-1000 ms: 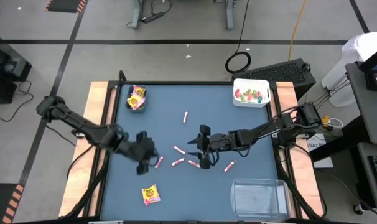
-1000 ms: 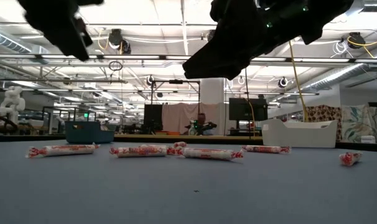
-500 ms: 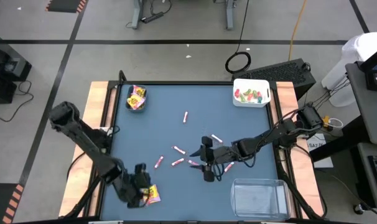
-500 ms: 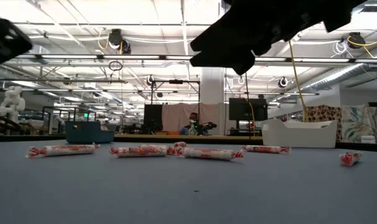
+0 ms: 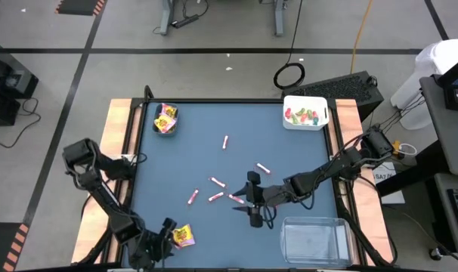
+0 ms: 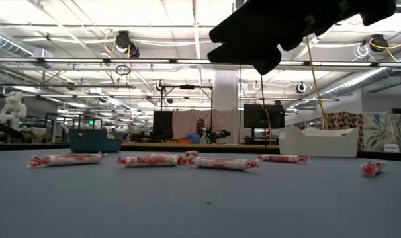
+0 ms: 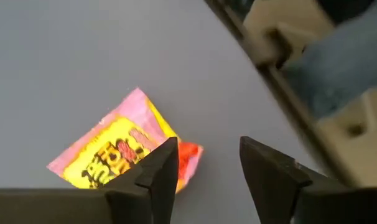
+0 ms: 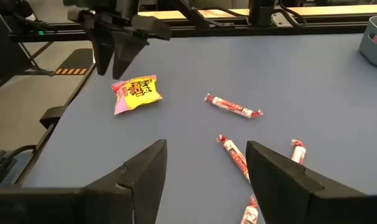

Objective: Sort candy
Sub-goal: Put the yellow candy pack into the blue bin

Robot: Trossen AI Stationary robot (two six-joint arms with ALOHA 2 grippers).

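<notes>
The candy lies loose on the blue table. A yellow packet (image 5: 184, 236) with pink print lies flat near the near-left corner. Several pink-white sticks (image 5: 216, 182) are scattered mid-table. My left gripper (image 5: 168, 233) stands open beside the packet's left side. In its wrist view the packet (image 7: 117, 155) lies just ahead of the fingers (image 7: 207, 144), with nothing between them. My right gripper (image 5: 252, 205) hangs open above the table's middle. The sticks (image 8: 234, 107) lie ahead of its fingers (image 8: 204, 180) without touching them.
A dark bowl (image 5: 165, 119) with yellow packets stands at the far left. A white bin (image 5: 305, 112) with green and red pieces stands at the far right. A clear bin (image 5: 314, 238) is at the near right. The table's wooden left rim (image 7: 282, 68) is close to my left gripper.
My left gripper has swung from the table's left middle toward the near edge and down, ending beside the yellow packet. My right gripper has drifted a little toward the near edge, uncovering one stick behind it and covering another.
</notes>
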